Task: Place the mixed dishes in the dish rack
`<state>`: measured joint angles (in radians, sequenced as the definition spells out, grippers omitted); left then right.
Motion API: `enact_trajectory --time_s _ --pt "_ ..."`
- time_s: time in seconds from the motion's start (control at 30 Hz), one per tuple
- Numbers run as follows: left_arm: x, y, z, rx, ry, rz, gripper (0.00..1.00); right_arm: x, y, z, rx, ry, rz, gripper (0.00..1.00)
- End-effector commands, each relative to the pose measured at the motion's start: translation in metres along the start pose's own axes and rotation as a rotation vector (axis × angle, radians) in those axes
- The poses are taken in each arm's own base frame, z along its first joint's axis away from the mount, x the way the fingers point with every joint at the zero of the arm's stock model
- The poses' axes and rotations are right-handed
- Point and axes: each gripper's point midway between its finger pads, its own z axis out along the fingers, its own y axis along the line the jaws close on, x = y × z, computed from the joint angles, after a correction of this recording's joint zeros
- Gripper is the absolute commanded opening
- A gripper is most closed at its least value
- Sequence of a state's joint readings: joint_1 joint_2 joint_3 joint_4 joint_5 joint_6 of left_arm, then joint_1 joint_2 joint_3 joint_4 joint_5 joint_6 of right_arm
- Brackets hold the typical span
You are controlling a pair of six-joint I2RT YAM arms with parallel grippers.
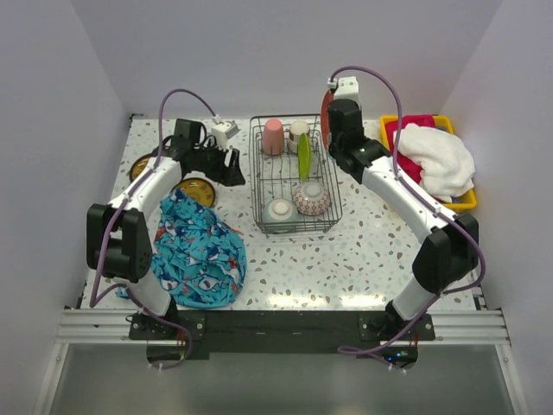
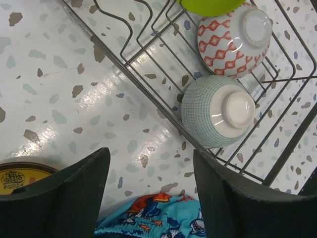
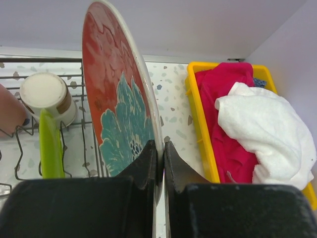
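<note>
The dark wire dish rack (image 1: 330, 177) holds a pink cup (image 1: 273, 136), a cream cup (image 1: 299, 131), an upright lime-green plate (image 1: 304, 154), a red-patterned bowl (image 1: 311, 198) and a mint bowl (image 1: 281, 210), both upside down. My right gripper (image 3: 161, 148) is shut on the rim of the teal-and-red plate (image 3: 124, 99), held on edge over the rack's back right corner (image 1: 326, 105). My left gripper (image 2: 151, 183) is open and empty, left of the rack, above the table beside the mint bowl (image 2: 218, 111). Yellow-olive plates (image 1: 197, 190) lie at the left.
A blue patterned cloth (image 1: 199, 246) lies at the front left, its edge under my left gripper (image 2: 158, 218). A yellow tray (image 1: 390, 121) with a white towel (image 1: 436, 160) and a pink cloth (image 3: 223, 89) stands right of the rack. White walls enclose the table.
</note>
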<state>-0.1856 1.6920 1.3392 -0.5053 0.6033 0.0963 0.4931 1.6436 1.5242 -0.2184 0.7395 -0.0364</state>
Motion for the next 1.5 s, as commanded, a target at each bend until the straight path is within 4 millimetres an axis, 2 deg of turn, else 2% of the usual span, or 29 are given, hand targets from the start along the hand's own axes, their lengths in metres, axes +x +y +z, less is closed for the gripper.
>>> enact_trajectory --time_s 0.0,0.1,0.27,0.3,0.33,0.5,0.67,0.73,0.77,0.87,1.13,1.17,1.2,1.33,1.47 --pt "-0.018 -0.018 -0.01 0.047 -0.075 0.019 0.73 -0.066 -0.028 -0.011 0.108 -0.161 0.178 0.0" --pt "-0.021 -0.022 -0.014 0.056 -0.087 0.017 0.73 -0.058 -0.024 -0.007 0.121 -0.139 0.156 0.0" --pt "-0.029 -0.033 -0.021 0.087 -0.122 0.007 0.73 -0.03 -0.019 0.005 0.175 -0.039 0.15 0.0" --pt "-0.03 -0.035 -0.021 0.097 -0.126 0.005 0.73 -0.032 -0.018 0.004 0.179 -0.036 0.165 0.0" --pt "-0.03 -0.035 -0.021 0.099 -0.13 0.008 0.73 -0.026 -0.015 0.008 0.186 -0.019 0.166 0.0" --pt "-0.03 -0.042 -0.026 0.112 -0.143 -0.005 0.74 -0.008 -0.003 0.008 0.156 0.055 0.173 0.0" --pt "-0.028 -0.044 -0.025 0.126 -0.15 -0.009 0.74 0.031 0.005 0.005 0.146 0.134 0.093 0.0" --pt "-0.029 -0.044 -0.024 0.129 -0.154 -0.016 0.74 0.038 0.009 0.005 0.141 0.133 0.073 0.0" --pt "-0.03 -0.045 -0.025 0.133 -0.158 -0.019 0.74 0.05 0.016 0.005 0.091 0.149 0.025 0.0" --pt "-0.033 -0.046 -0.026 0.135 -0.173 -0.025 0.74 0.059 0.015 0.006 0.095 0.137 -0.029 0.0" --pt "-0.034 -0.05 -0.028 0.141 -0.195 -0.039 0.74 0.059 0.03 -0.005 0.058 0.127 -0.026 0.01" --pt "-0.035 -0.05 -0.029 0.141 -0.197 -0.036 0.74 0.057 0.032 -0.005 0.049 0.126 -0.018 0.07" --pt "-0.034 -0.05 -0.029 0.139 -0.196 -0.037 0.74 0.057 0.033 -0.006 0.042 0.129 -0.012 0.21" --pt "-0.033 -0.049 -0.028 0.137 -0.192 -0.035 0.74 0.054 0.041 -0.01 -0.005 0.144 0.025 0.38" --pt "-0.032 -0.048 -0.025 0.138 -0.187 -0.041 0.74 0.05 0.049 -0.012 -0.048 0.163 0.059 0.49"
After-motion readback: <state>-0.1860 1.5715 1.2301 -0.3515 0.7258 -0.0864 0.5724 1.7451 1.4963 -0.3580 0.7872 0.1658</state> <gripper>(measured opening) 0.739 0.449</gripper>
